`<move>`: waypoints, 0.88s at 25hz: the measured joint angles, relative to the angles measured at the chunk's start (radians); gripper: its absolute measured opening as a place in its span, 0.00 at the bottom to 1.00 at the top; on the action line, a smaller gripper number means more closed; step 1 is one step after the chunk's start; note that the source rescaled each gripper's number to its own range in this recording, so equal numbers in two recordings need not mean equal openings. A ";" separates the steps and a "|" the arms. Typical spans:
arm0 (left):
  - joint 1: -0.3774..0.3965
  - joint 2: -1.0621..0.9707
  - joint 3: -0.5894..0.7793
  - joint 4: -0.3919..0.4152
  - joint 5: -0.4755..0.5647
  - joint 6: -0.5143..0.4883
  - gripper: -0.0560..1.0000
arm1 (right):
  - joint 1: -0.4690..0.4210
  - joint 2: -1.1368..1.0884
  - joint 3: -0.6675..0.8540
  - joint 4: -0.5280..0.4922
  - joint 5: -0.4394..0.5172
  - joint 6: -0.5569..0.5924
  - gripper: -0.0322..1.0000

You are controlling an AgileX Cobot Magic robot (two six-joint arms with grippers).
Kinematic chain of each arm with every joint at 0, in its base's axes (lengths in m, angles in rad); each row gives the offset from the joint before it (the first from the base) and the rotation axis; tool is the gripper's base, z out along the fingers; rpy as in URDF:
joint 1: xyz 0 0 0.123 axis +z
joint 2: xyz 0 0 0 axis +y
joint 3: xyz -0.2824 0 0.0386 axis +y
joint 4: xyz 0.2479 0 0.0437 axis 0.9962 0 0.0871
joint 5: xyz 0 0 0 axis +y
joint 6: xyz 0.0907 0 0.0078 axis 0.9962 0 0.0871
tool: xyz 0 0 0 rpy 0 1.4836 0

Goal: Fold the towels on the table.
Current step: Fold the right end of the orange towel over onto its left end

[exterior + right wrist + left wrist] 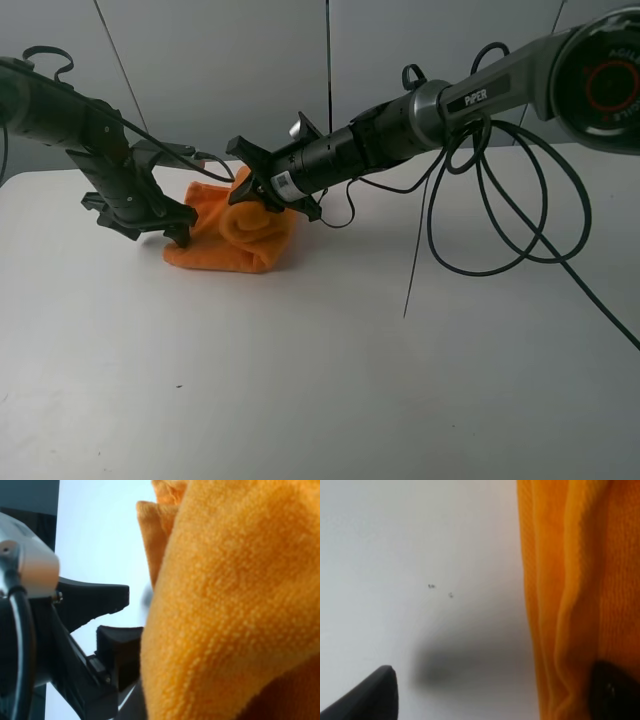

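Note:
The orange towel (240, 232) lies bunched on the white table (330, 380) at the back left, with a rolled fold raised at its top. My right gripper (254, 192) reaches across from the right and is shut on that raised fold. The towel (235, 605) fills the right half of the right wrist view and hides the fingers. My left gripper (180, 226) sits low at the towel's left edge. In the left wrist view its jaws stand wide apart, one fingertip (370, 695) over the bare table (420, 555) and the other against the towel's hem folds (575, 595). The white label on my right gripper is visible.
Black cables (500, 210) hang from the right arm and loop over the table at the right. A thin dark line (415, 250) drops to the tabletop near the middle. The left arm's black gripper body (90, 605) shows close beside the towel in the right wrist view.

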 joint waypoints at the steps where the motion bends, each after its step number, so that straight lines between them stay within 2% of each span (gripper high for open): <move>1: 0.000 0.000 0.000 0.000 -0.004 0.000 1.00 | 0.004 0.000 0.002 0.002 -0.001 -0.005 0.10; 15: -0.002 -0.010 0.008 -0.002 -0.016 0.001 1.00 | 0.046 0.000 0.006 0.021 -0.038 -0.034 0.10; 22: 0.010 -0.137 0.021 -0.002 0.019 0.001 1.00 | 0.046 0.000 0.006 0.025 -0.038 -0.037 0.10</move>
